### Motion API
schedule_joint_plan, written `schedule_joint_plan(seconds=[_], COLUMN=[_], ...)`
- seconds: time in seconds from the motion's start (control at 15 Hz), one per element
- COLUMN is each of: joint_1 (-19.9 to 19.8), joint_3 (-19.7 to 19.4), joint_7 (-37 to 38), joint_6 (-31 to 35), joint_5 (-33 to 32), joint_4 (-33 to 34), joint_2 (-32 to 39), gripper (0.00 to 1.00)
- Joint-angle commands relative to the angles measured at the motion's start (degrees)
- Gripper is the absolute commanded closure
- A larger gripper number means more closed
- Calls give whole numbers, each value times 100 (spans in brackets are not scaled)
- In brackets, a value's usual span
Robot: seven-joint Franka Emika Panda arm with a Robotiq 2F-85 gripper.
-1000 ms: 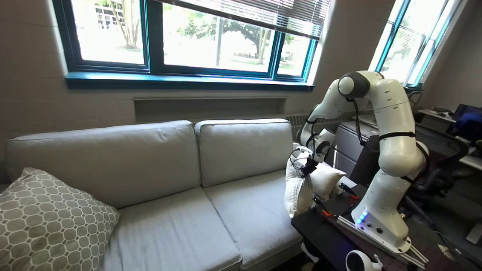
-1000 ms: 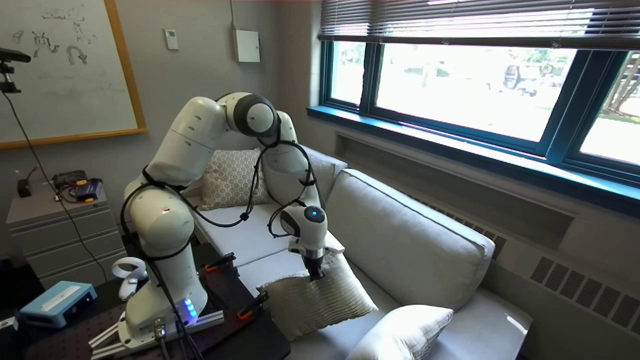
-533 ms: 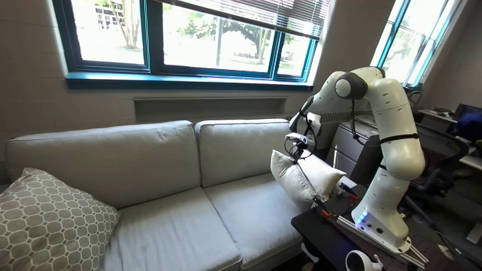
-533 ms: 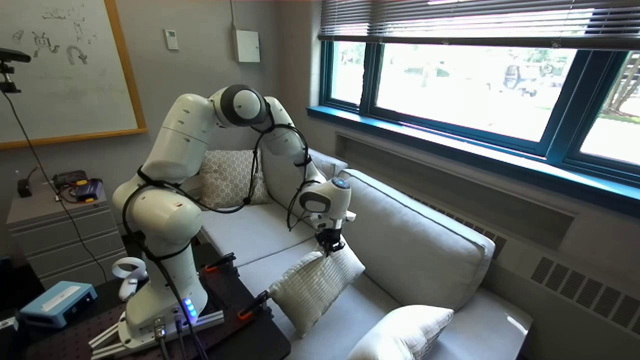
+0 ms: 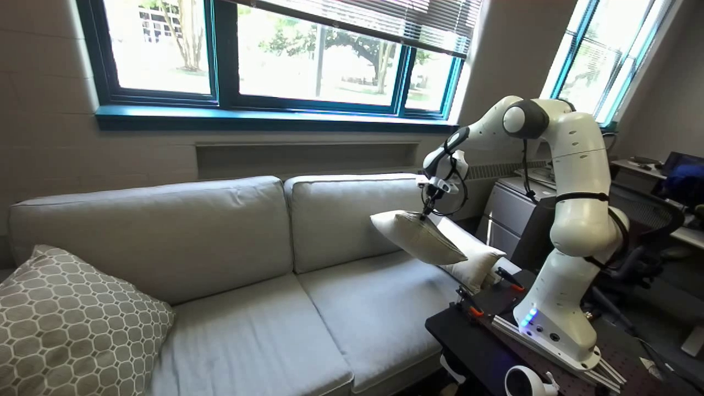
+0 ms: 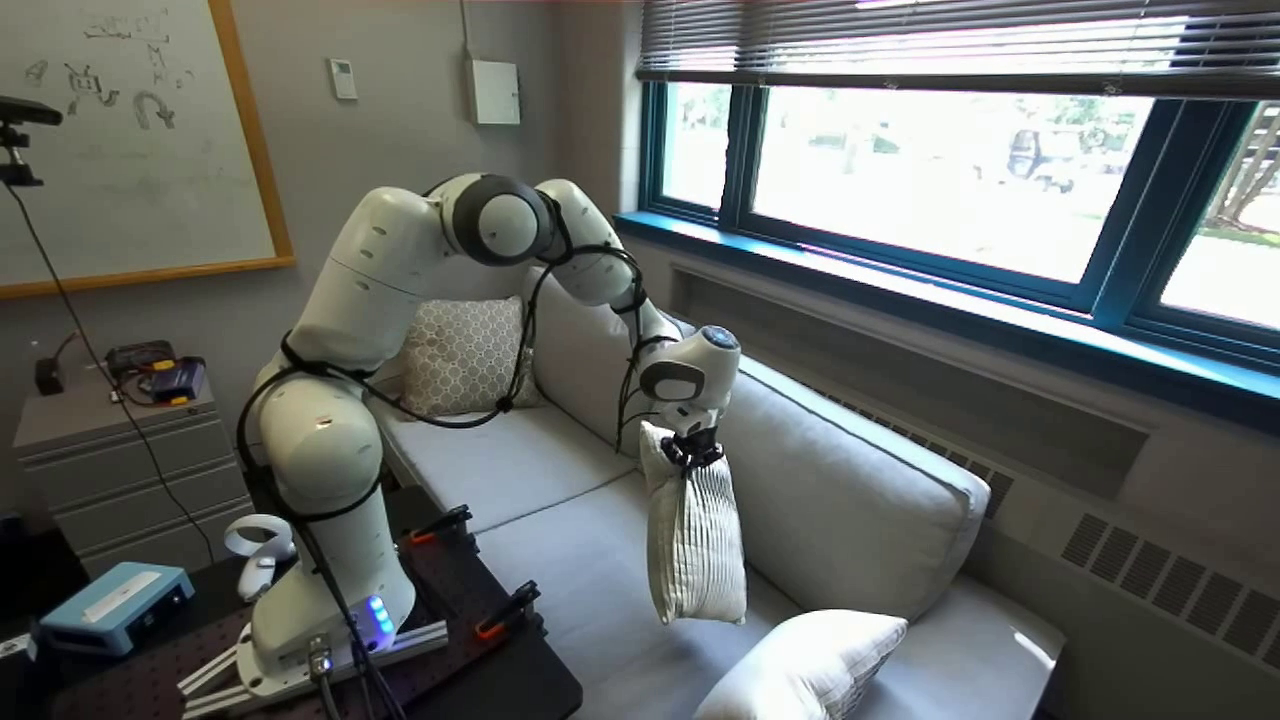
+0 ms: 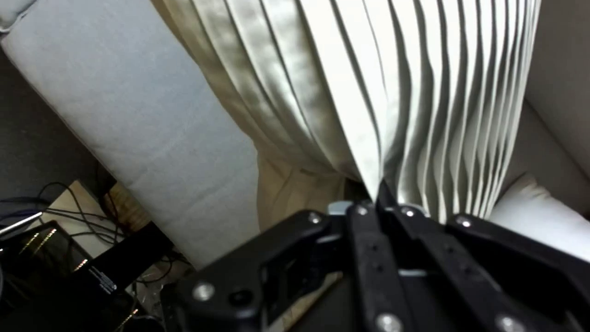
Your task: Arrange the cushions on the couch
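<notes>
Shut on a pleated fold, my gripper (image 7: 380,194) holds a white cushion (image 7: 424,92) by its upper side in the wrist view. In both exterior views this cushion (image 5: 421,239) hangs tilted above the near seat of the light grey couch (image 5: 242,335), apparently off the seat. It hangs in front of the backrest (image 6: 850,490), below my gripper (image 6: 692,462). The other white cushion (image 6: 815,665) leans at the couch end closest to the robot, partly behind the held one in an exterior view. Its corner (image 7: 544,221) also shows in the wrist view.
A larger beige lattice pillow (image 5: 82,324) rests at the far end of the couch. The robot's dark table (image 6: 540,660) borders the seat front, with orange-tipped clamps (image 6: 510,612) on its edge. A window sill (image 5: 275,120) runs behind the backrest.
My gripper has risen and moved toward the backrest with the cushion in its grip. The cushion has come up from beside the table edge and turned. The leaning cushion has stayed put.
</notes>
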Motion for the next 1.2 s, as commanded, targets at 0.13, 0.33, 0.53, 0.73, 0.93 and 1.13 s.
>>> schedule_joint_plan(seconds=[0.13,0.33,0.53,0.73,0.93,1.13], joint_1=[-1112,-1342,-1417,-1700,-1902,-1991], joint_3=[845,1021,932,945,902,767], joint_7=[-1738,-2586,-3008,-3497,-3683,-3532], joint_6=[-689,-1293,-2068,-2931,-3793,-4297], joint_5=[508,886,1133,1646,2046,2332], joint_4=[506,891,1398,2218,3006,3265], joint_2=[204,396,699,1403,2204,2535], gripper=[98,98,98,98,98,98])
